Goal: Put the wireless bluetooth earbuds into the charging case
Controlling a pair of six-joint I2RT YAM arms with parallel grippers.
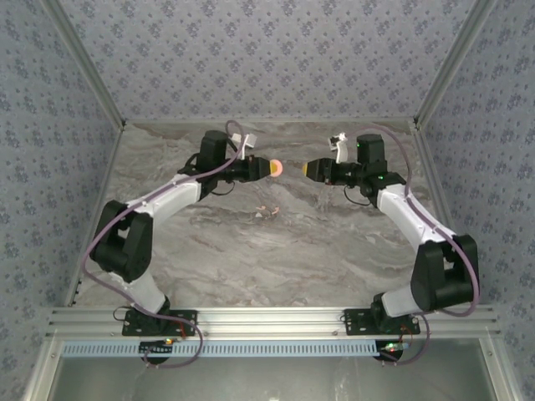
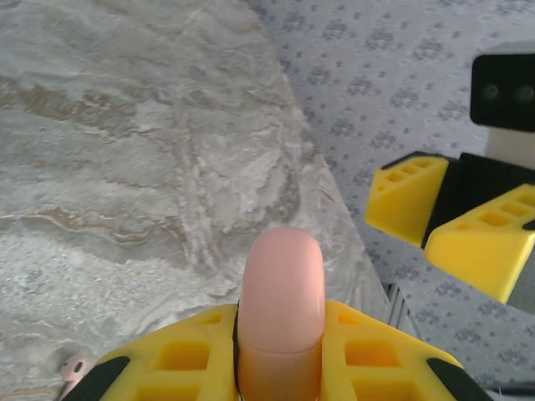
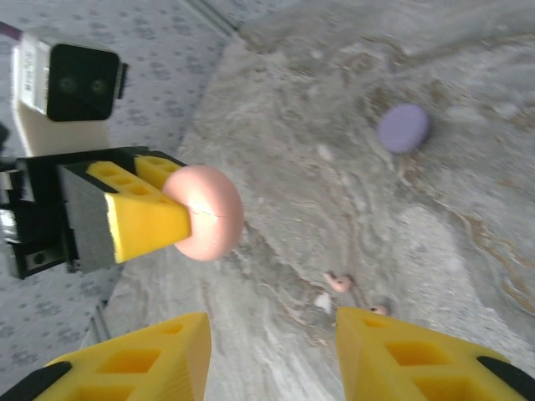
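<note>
Pink charging case (image 2: 280, 292) gripped by left fingers (image 2: 372, 351) | right fingers (image 3: 418, 355) apart | earbuds (image 3: 338, 282) on table (image 3: 435, 217) below

The left tool (image 3: 167, 199) grips a pink round case (image 3: 209, 214). The right tool (image 3: 272, 324) has its jaws apart. On the table (image 3: 468, 234) lie tiny pale earbuds (image 3: 338, 281) and a purple disc (image 3: 404, 128).

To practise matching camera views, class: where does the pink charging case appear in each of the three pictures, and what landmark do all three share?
Top external: the charging case is at upper centre, at the tip of the left claw.
Left wrist: the case is at bottom centre, rising between the claw's yellow fingers.
Right wrist: the case is left of centre, pinched by those fingers.
Shared landmark: the marble table.
</note>
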